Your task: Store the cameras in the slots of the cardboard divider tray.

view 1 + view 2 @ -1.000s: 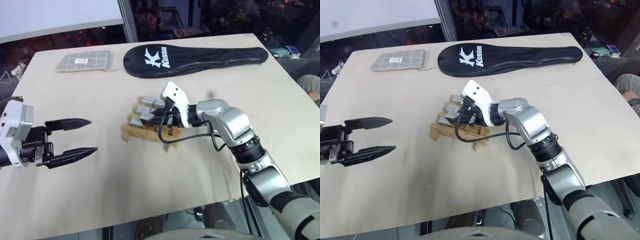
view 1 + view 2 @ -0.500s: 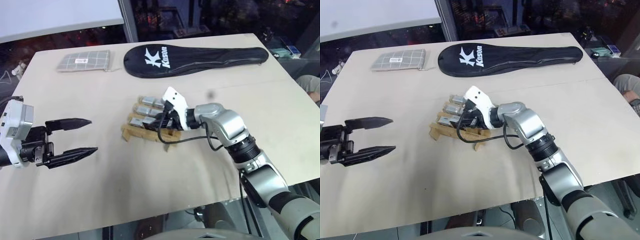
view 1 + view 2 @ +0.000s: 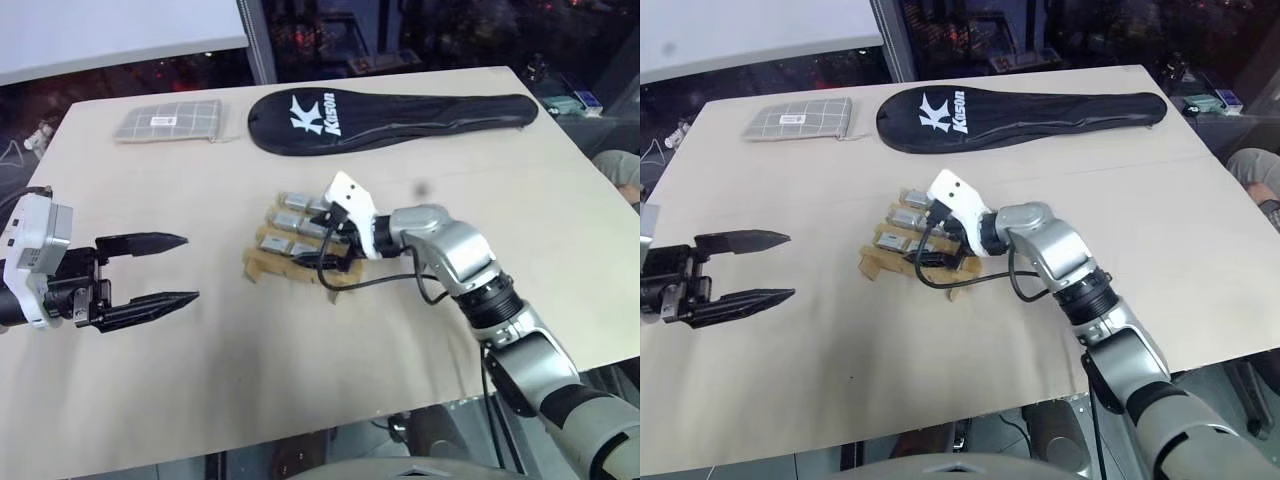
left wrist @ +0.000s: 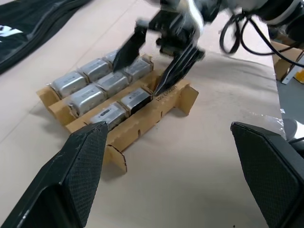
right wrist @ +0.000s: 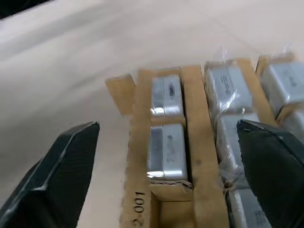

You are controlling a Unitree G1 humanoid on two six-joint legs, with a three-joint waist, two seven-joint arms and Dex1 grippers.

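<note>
With both grippers' fingers spread and empty, the right gripper (image 4: 159, 59) hovers over the cardboard divider tray (image 4: 166, 102) mid-surface, whose slotted cameras (image 4: 90, 97), likely rigid, slick and light, suit pinching across their flat sides.

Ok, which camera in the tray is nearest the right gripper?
The camera in the cardboard divider tray's outer row, right beside that row's empty end slot, under the open right gripper. Every other camera sits farther along.
</note>
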